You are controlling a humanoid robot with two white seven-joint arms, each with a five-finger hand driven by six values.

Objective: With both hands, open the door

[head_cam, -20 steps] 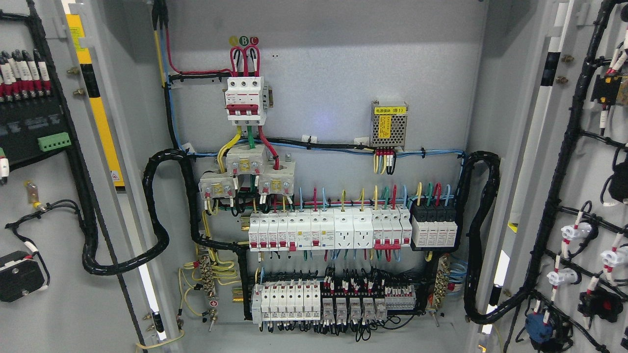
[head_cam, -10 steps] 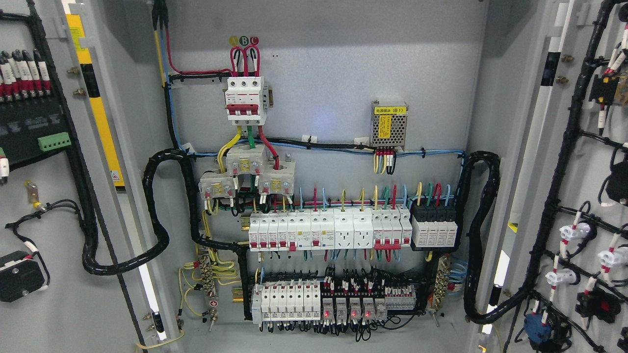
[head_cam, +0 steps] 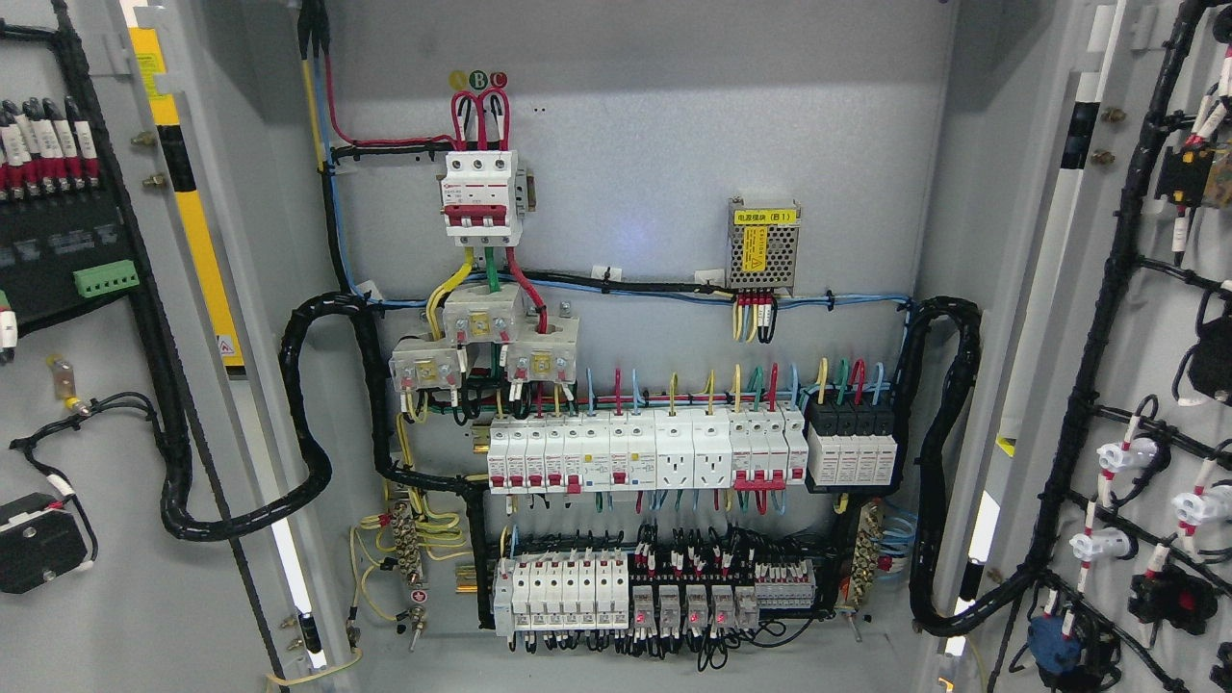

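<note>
Both grey cabinet doors stand swung wide open. The left door point(head_cam: 106, 577) fills the left edge, its inner face carrying a black terminal panel and cable loom. The right door point(head_cam: 1165, 366) fills the right edge, with black wiring and white switch backs on its inner face. Between them the cabinet back panel point(head_cam: 654, 144) is fully exposed. Neither of my hands nor arms shows anywhere in the head view.
On the back panel sit a red-and-white main breaker point(head_cam: 481, 197), a small power supply with a yellow label point(head_cam: 763, 245), a row of white breakers point(head_cam: 645, 452) and a lower relay row point(head_cam: 664, 597). Thick black cable conduits point(head_cam: 308, 414) loop to each door.
Red indicator lights on the lower relay row came on after the earliest frame. The right door has drifted very slightly. No hand enters the view.
</note>
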